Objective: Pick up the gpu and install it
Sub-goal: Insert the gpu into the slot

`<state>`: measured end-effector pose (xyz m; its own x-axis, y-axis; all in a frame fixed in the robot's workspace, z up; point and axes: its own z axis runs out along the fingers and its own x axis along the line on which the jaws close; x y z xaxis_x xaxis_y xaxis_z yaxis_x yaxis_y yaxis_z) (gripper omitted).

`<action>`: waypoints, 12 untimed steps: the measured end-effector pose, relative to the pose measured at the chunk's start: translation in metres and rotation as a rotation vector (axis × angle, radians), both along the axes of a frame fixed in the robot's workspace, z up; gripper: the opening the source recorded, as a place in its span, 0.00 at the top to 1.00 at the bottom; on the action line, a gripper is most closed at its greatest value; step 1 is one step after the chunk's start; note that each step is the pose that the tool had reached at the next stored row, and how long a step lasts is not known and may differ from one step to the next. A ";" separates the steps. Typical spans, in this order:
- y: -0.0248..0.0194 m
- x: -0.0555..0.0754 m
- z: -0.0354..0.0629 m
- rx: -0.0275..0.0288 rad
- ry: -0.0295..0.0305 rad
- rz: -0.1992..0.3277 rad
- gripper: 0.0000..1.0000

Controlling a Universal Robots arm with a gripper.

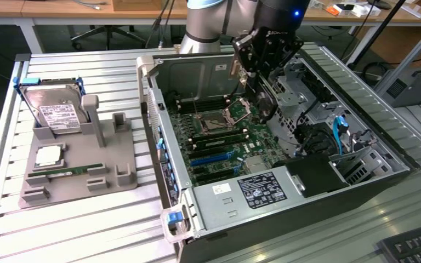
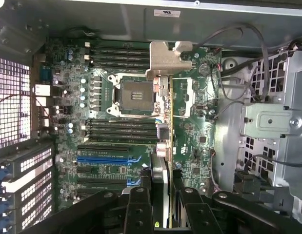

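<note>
Pincer (image 2: 161, 192): jaws drawn part-way in and clamped on the gpu (image 2: 163, 122), one finger against each flat face. I hold the card edge-on above the motherboard (image 2: 194, 131) inside the open computer case (image 1: 195, 71), clear of the board, its silver end bracket (image 2: 165, 61) at the far end, over the processor socket (image 2: 131, 95); the blue expansion slot (image 2: 104, 159) lies off to one side. Handling, my judgement: light, stiff, thin, fragile at its components and connector edge; the smooth faces could slip or twist. Best hold: flat faces near mid-length, never the bracket. Also logged: hard drive (image 1: 58, 112) upright in the grey fixture (image 1: 115, 164) on the counter (image 1: 86, 230).
</note>
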<state>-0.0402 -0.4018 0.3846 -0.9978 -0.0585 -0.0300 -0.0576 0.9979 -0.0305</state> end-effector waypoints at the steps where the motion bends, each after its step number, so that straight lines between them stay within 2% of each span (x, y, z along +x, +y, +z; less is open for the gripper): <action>1: 0.0000 0.000 0.0000 -0.0005 0.0000 0.009 0.73; 12: 0.0000 0.000 -0.0001 -0.0020 -0.0001 0.110 0.73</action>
